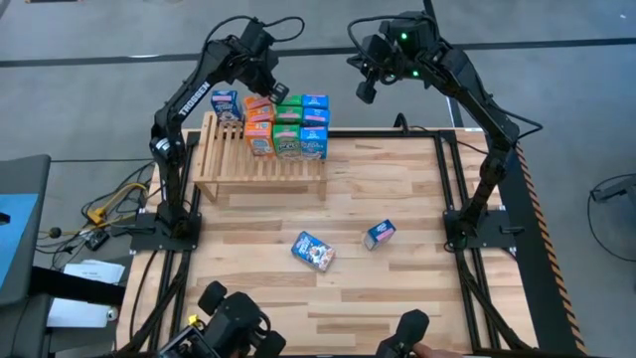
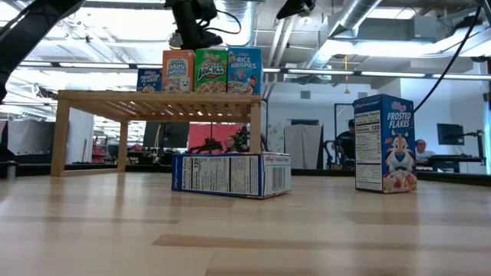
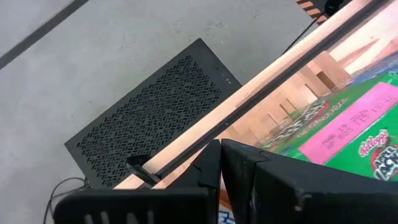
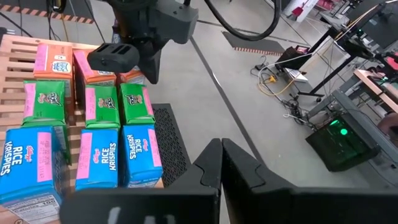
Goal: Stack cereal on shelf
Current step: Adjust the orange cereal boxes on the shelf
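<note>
High view shows the left gripper (image 1: pixel 260 72) held over the far end of the shelf (image 1: pixel 224 159), just above the orange boxes (image 1: pixel 258 127) at the back of the stacked group. Its fingers are seen pressed together in the left wrist view, with nothing between them. The right gripper (image 1: pixel 368 88) is raised beyond the far edge of the table (image 1: pixel 417 288), well apart from the boxes, its fingers likewise clenched and empty.

On the shelf, orange, green boxes (image 1: pixel 288 129) and blue boxes (image 1: pixel 314 127) are packed side by side, and one blue box (image 1: pixel 225 102) stands alone at the far left corner. Two boxes are not yet shelved: a flat box (image 1: pixel 312 251) near the middle of the table and an upright box (image 1: pixel 380 234) just to its right.

The next pick is judged best made by the nearer arm. Jaws should be opened before descent, and the upright box gripped across its narrow sides. The flat one should be taken by its long edges, so that it can be set upright beside the others without toppling them.
</note>
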Available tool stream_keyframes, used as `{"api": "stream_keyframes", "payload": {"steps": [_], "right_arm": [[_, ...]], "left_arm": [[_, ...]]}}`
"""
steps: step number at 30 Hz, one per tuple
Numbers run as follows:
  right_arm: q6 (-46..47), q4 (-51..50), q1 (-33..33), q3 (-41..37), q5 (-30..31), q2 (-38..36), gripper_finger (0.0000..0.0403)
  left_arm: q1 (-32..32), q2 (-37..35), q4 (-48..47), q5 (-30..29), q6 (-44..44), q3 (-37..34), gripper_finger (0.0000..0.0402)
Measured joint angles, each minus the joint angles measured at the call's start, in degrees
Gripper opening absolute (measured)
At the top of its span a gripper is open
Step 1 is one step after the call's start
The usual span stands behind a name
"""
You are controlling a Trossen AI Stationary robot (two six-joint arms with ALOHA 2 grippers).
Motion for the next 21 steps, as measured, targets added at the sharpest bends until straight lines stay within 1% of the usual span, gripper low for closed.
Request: {"api": "stream_keyframes", "payload": {"steps": [4, 7, 10, 13, 15, 19, 21], "right_arm": [[-0.1, 0.0, 0.0, 0.0, 0.0, 0.0, 0.0026], [-0.9, 0.0, 0.0, 0.0, 0.0, 0.0, 0.0026], [-1.1, 0.0, 0.0, 0.0, 0.0, 0.0, 0.0026], [-1.1, 0.0, 0.0, 0.0, 0.0, 0.0, 0.0026], [-1.2, 0.0, -0.1, 0.0, 0.0, 0.0, 0.0026], [-1.5, 0.0, -0.1, 0.0, 0.0, 0.0, 0.0026], [-1.5, 0.0, 0.0, 0.0, 0.0, 0.0, 0.0026]], "left_arm": [[-0.2, 0.0, 0.6, 3.7, 0.1, 0.0, 0.0], [-0.7, 0.0, 0.7, 3.6, -0.5, 0.6, 0.0], [-1.7, -0.9, 2.5, -0.8, -0.3, 1.0, 0.0], [-2.4, -3.1, 1.5, -3.9, -2.0, 1.0, 0.0], [-2.9, -5.2, -0.7, -6.0, -3.2, 1.2, 0.0], [-4.0, -9.2, -5.7, -12.8, -7.4, 1.1, 0.0], [-4.3, -10.3, -9.2, -14.0, -10.9, 1.1, 0.0]]}}
